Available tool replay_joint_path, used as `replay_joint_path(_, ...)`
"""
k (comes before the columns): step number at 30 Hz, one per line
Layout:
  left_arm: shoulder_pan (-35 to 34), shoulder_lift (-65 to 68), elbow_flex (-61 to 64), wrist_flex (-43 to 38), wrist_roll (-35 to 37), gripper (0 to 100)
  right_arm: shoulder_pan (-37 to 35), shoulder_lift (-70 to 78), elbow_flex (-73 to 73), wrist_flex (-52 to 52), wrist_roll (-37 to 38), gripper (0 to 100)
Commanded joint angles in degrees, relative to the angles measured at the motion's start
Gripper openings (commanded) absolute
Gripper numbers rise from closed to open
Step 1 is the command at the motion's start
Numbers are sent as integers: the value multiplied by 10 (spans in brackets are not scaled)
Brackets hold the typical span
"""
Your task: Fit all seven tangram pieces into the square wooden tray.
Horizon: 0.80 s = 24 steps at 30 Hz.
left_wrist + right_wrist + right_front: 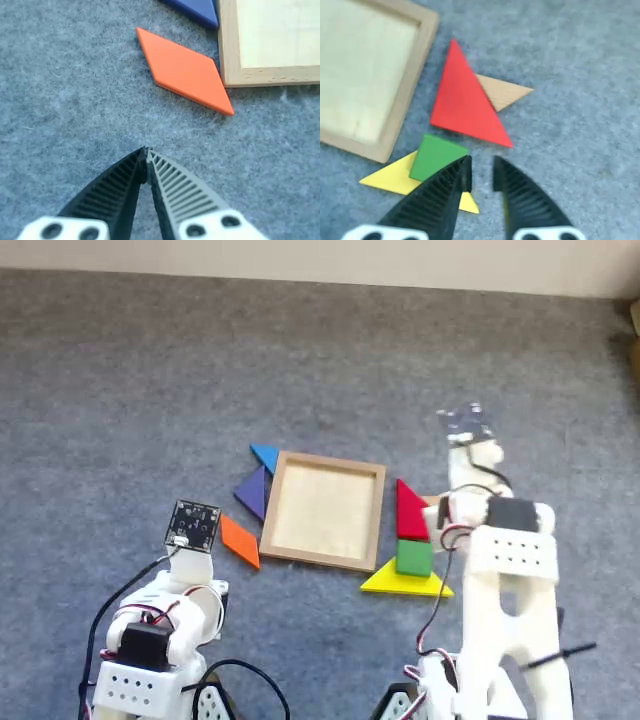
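Note:
The square wooden tray (318,560) lies mid-table, bare wood inside. Along one side lie a blue triangle (265,455), a purple triangle (253,492) and an orange parallelogram (239,540). On the other side are a red triangle (410,510), a green square (414,557) and a yellow triangle (405,582). A tan triangle (505,91) pokes out from under the red triangle (462,102). My left gripper (146,152) is shut and empty, a short way from the orange parallelogram (184,71). My right gripper (480,170) is slightly open above the green square (436,156) and yellow triangle (390,177).
Grey carpet covers the table all around. The tray's rim (227,45) touches the orange parallelogram's corner. A pale wall edge runs along the far side. Both arm bases stand at the near edge.

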<state>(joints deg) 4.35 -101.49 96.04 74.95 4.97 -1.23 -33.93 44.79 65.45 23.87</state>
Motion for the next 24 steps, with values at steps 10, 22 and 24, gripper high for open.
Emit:
replay_joint_path(10,-6,-25,11,4,-4,9,-91,121,-36,-60,33,308)
replay_joint_path(22,-6,-25,11,4,-4,9,-123,239,-36,-129,33,308)
replay_joint_path(24,-6,-25,11,4,-4,9,-123,255,-36,-144,33,308)
